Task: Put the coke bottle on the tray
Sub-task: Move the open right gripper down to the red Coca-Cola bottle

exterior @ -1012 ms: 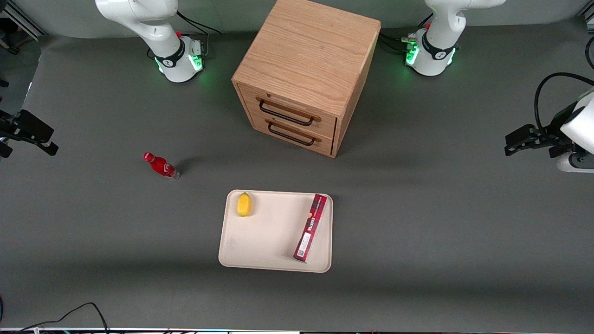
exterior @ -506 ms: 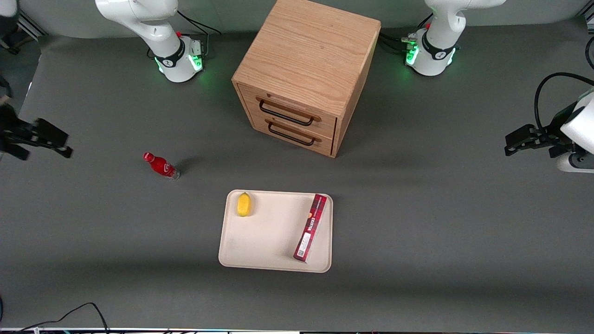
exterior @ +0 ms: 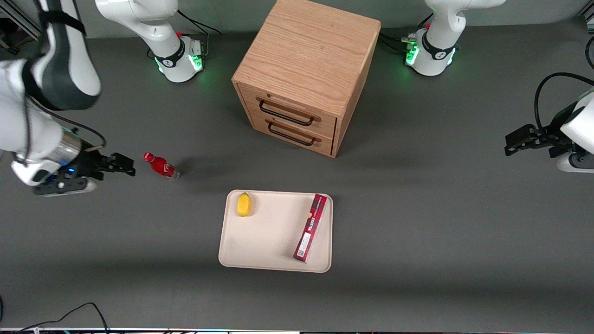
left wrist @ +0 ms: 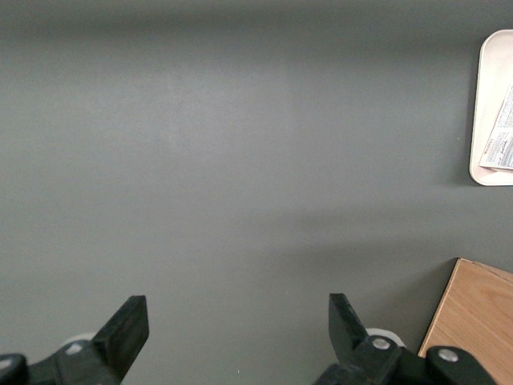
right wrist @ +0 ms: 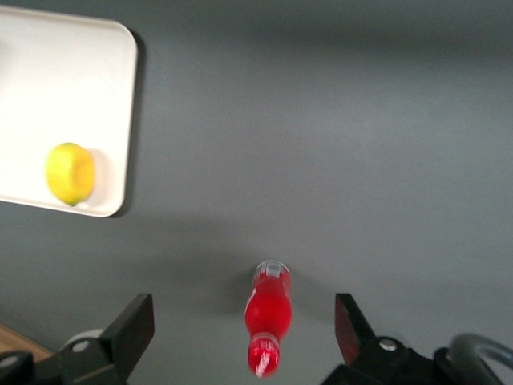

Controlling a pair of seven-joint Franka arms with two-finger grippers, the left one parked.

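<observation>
The coke bottle (exterior: 160, 165) is small and red with a red cap and a clear base. It stands on the grey table toward the working arm's end, apart from the tray. The cream-beige tray (exterior: 260, 241) lies nearer the front camera, in front of the drawer cabinet. My right gripper (exterior: 127, 166) is open and empty, well above the bottle. In the right wrist view the bottle (right wrist: 268, 313) stands between my spread fingers (right wrist: 135, 325), untouched, and the tray's corner (right wrist: 80, 72) shows too.
A yellow lemon (exterior: 243, 204) and a long dark-red box (exterior: 310, 227) lie on the tray. A wooden cabinet with two drawers (exterior: 304, 74) stands farther from the front camera than the tray. A black cable (exterior: 69, 315) lies at the table's front edge.
My right gripper has moved down toward the bottle and now hovers well above it. The bottle, tray, lemon and box have not moved.
</observation>
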